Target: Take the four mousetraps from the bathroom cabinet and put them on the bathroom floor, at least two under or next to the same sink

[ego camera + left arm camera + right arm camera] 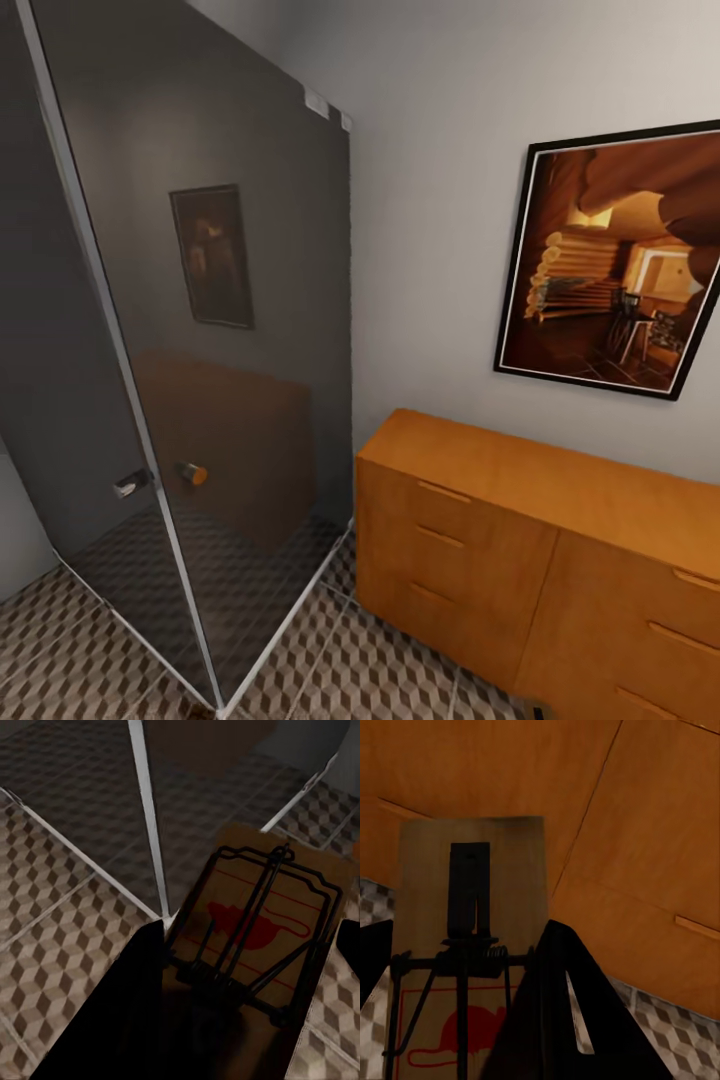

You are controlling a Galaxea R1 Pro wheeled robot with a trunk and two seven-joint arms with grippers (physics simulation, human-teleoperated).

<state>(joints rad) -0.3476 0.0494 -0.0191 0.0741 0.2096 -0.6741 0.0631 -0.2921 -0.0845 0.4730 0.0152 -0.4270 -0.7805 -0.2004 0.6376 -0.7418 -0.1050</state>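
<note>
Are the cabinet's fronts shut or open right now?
Shut. In the head view every visible drawer and door front of the cabinet sits flush, handles in line; its right end is out of frame.

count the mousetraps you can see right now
2. One tan wooden mousetrap with dark wire sits in the left gripper, above the patterned tile floor. Another sits in the right gripper, before the orange-brown cabinet. Others may be hidden.

The right pincer (465, 1020) grips a mousetrap (472, 907) before the orange cabinet (645, 832).
</note>
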